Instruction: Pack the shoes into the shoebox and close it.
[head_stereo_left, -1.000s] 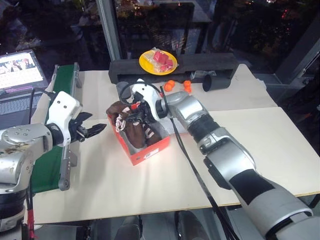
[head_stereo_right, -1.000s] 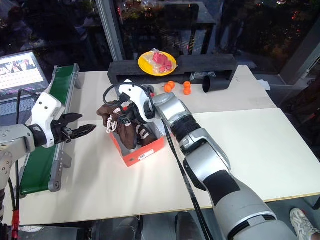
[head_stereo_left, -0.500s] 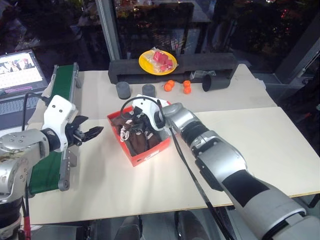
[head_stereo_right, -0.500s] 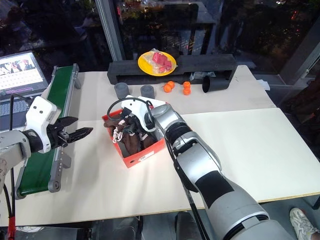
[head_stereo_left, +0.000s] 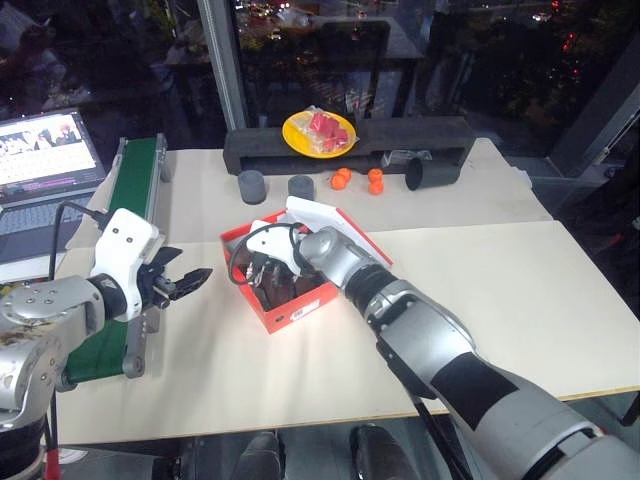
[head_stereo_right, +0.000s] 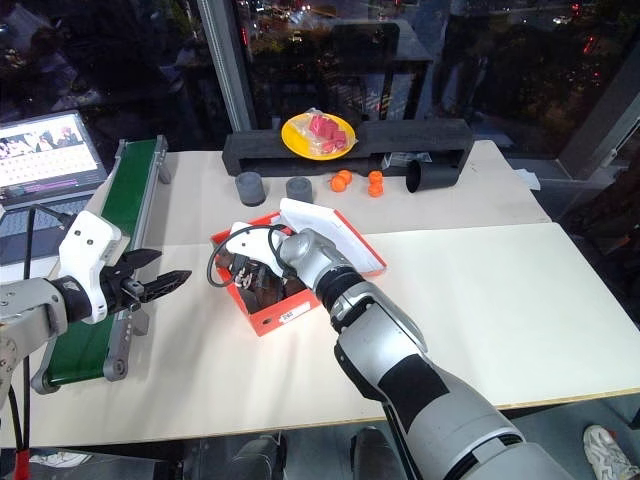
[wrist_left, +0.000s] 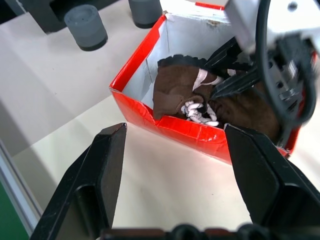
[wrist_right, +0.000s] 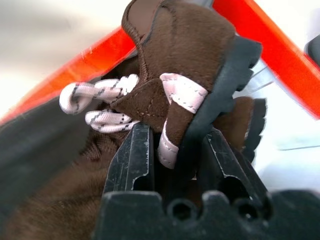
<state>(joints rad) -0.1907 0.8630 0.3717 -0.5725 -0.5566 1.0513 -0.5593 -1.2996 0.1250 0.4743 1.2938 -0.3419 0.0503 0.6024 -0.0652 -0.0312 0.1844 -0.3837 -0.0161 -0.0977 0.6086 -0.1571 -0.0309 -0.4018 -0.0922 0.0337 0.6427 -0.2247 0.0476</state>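
Two shoes now lie inside the shoebox (head_stereo_left: 298, 312), which sits on the table (head_stereo_left: 500, 270) a little left of centre in the head views. A second ago the right end effector (wrist_right: 175, 137) carried one shoe (wrist_right: 175, 35) above the box. It has since come down inside the white walls, so the packing step looks nearly done, with release and closing left. Its fingers (wrist_right: 134, 160) straddle that shoe's sole and pale strap, pinching them. The other shoe (wrist_left: 176, 82) rests beside it, on its side. The lid (head_stereo_right: 335, 232) stands open behind the box, toward upper right. The left end effector (head_stereo_left: 195, 278) hangs at the left of the frame, well apart from the box, fingers spread and empty.

Counted: one shoebox, two grey cylinders (head_stereo_left: 251, 186), what look like four small orange balls (head_stereo_left: 376, 176), one yellow plate (head_stereo_left: 318, 133), one black cup (head_stereo_left: 432, 172) on its side, one green conveyor (head_stereo_left: 128, 190), one laptop (head_stereo_left: 45, 160)
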